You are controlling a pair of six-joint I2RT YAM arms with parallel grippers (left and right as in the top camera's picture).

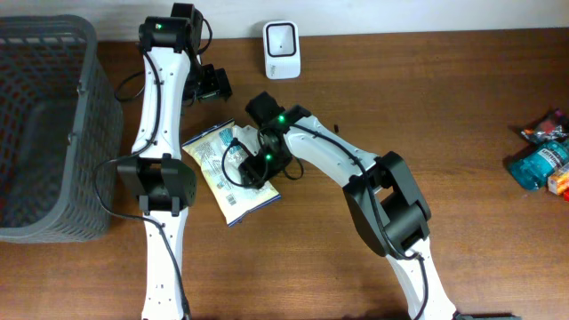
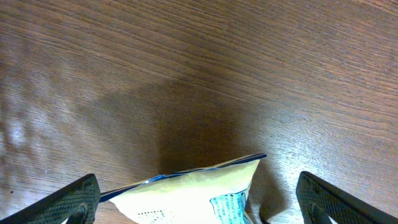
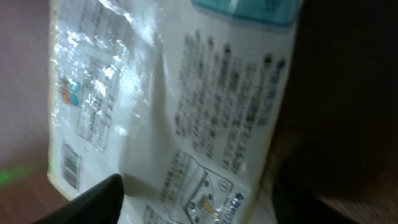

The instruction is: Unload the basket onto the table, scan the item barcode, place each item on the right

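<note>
The table point(image 1: 462, 107) is brown wood with a fine, straight grain, smooth and softly shiny. The packet point(image 1: 238, 201) is thin glossy plastic film, creased and crinkled, with white glints across its printed face. The basket point(image 1: 100, 116) is matt grey plastic in an open lattice. The scanner point(image 1: 281, 49) is smooth white plastic with a dark window. The left arm point(image 1: 160, 98) and right arm point(image 1: 324, 156) have smooth white shells and black joints. The left gripper point(image 2: 198, 200) has fingers point(image 2: 323, 199) of matt black plastic. The snack packs point(image 1: 542, 160) have shiny wrappers.
</note>
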